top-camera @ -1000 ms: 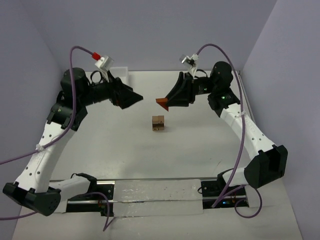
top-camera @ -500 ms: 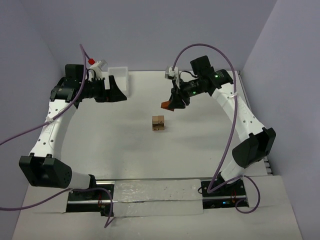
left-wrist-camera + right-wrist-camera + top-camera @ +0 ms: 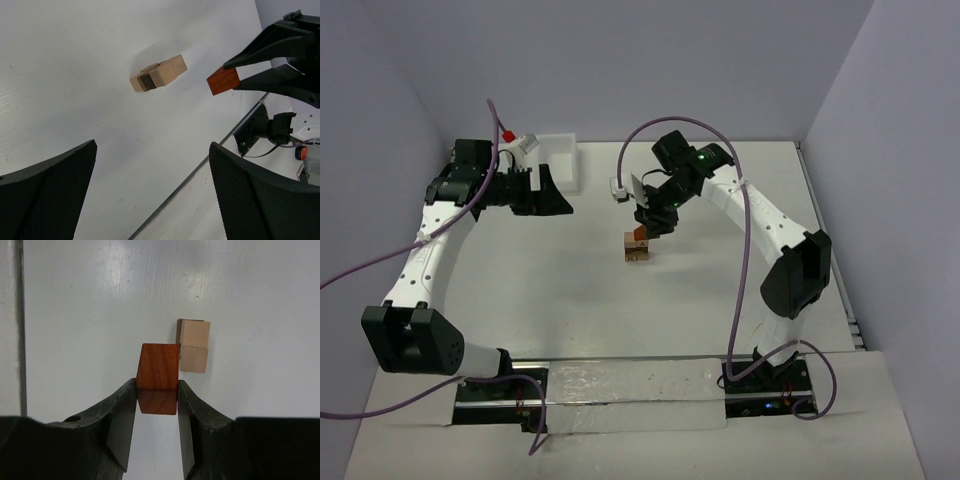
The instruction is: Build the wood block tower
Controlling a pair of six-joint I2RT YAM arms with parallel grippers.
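The wood block tower (image 3: pixel 638 248) is a short stack of light tan blocks with one dark brown block, standing mid-table; it also shows in the left wrist view (image 3: pixel 159 74) and in the right wrist view (image 3: pixel 194 346). My right gripper (image 3: pixel 646 230) (image 3: pixel 157 386) is shut on a reddish-brown block (image 3: pixel 158 367) (image 3: pixel 223 80) and holds it just above the tower, slightly to one side, apart from it. My left gripper (image 3: pixel 558 196) (image 3: pixel 152 145) hangs wide open and empty, well left of the tower.
A white plastic bin (image 3: pixel 560 150) stands at the back left, right behind the left gripper. The arms' base rail (image 3: pixel 630 385) runs along the near edge. Grey walls close in the table at the back and both sides.
My right arm moved down, carrying the reddish-brown block from higher up and a little behind to just over the tower. The left gripper drew back left toward the bin, still open.
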